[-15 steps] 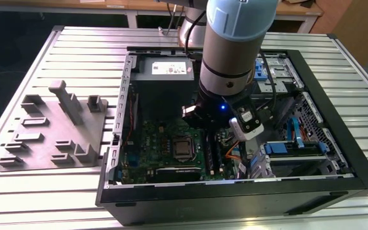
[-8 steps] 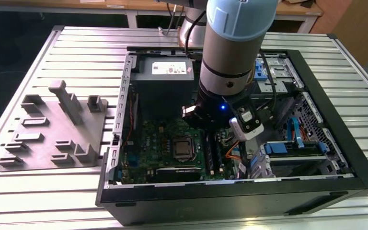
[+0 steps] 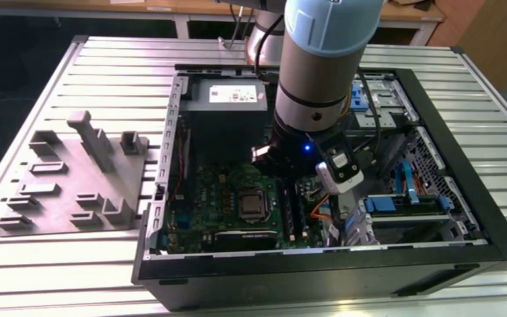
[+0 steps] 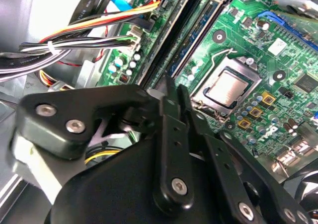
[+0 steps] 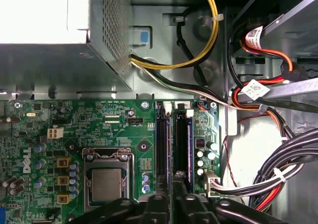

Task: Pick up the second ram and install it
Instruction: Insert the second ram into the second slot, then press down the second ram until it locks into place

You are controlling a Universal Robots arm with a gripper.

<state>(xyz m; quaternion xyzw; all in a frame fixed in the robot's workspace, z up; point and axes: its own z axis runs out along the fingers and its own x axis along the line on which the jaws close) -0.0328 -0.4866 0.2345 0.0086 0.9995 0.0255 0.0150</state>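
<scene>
My gripper (image 5: 171, 204) has its fingers drawn close together, with nothing between them as far as I can see in both wrist views (image 4: 174, 97). It hangs just above the far part of the memory slots.

The ram (image 5: 182, 144) is not in the gripper. In the first wrist view it stands as a dark blue stick in the slot farther from the socket (image 5: 107, 182), and its lower end in that view is hidden by the fingers. The neighbour slot (image 5: 161, 144) looks dark; I cannot tell if it is filled.

Around them is the board (image 5: 109, 124), with cables (image 5: 278, 169) off to one side. In the exterior view the arm (image 3: 324, 66) reaches down into the open case (image 3: 324, 264).

I judge that the picking is done and the seating step is in hand. A push here calls for straight, even pressure on the top edge until the end latches close. I cannot see the latches well.
</scene>
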